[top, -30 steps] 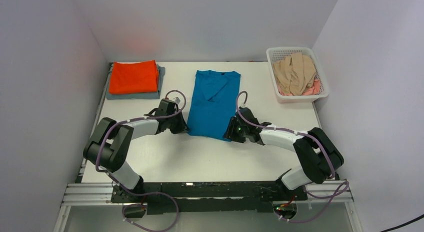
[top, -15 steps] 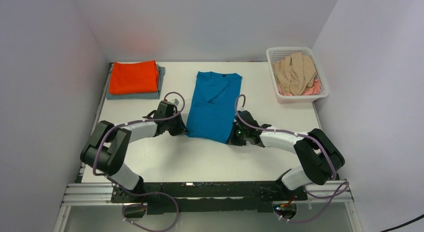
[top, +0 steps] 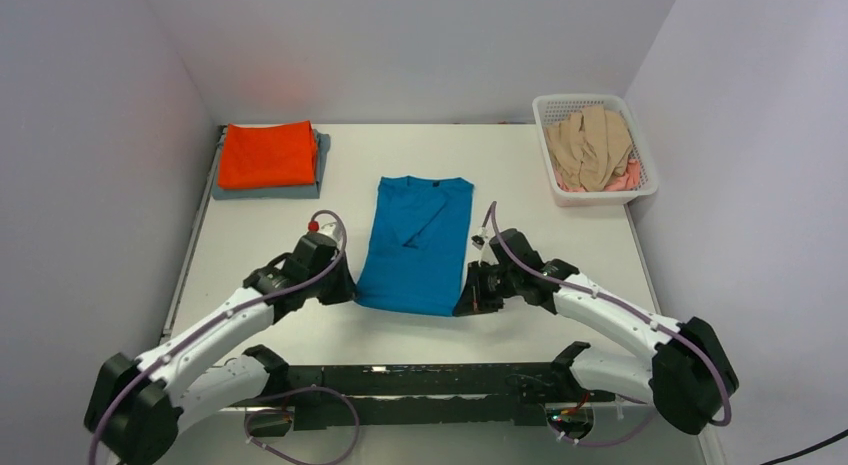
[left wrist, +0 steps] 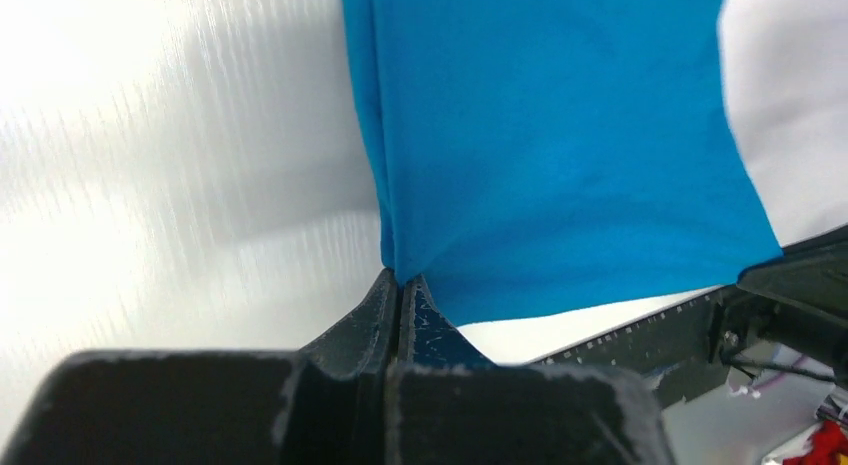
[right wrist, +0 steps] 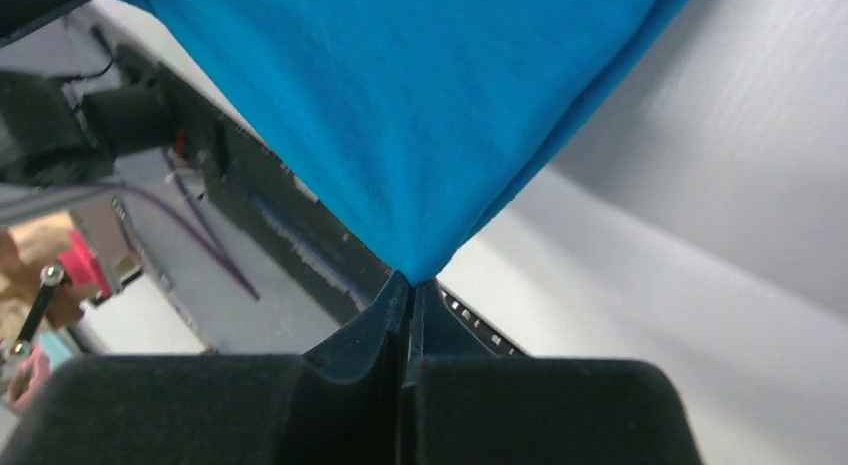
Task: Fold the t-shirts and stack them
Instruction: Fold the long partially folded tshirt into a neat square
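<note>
A teal-blue t-shirt [top: 415,247], folded lengthwise into a narrow strip, lies in the middle of the table with its collar at the far end. My left gripper [top: 352,293] is shut on its near left corner [left wrist: 398,275]. At the near right corner [right wrist: 415,275], my right gripper [top: 466,303] is shut on the cloth too. A folded orange t-shirt [top: 267,153] rests on a folded grey t-shirt [top: 265,192] at the far left. Beige t-shirts [top: 588,145] and a pink one [top: 625,180] lie crumpled in the white basket [top: 640,197].
The basket stands at the far right corner of the table [top: 560,235]. The black rail [top: 420,370] with both arm bases runs along the near edge, just below the shirt's near hem. Grey walls close in the left, back and right sides.
Both grippers have pulled the teal-blue shirt toward the near edge, its hem now close to the rail. The right gripper closed on its corner. Both arms have stretched out higher and nearer.
</note>
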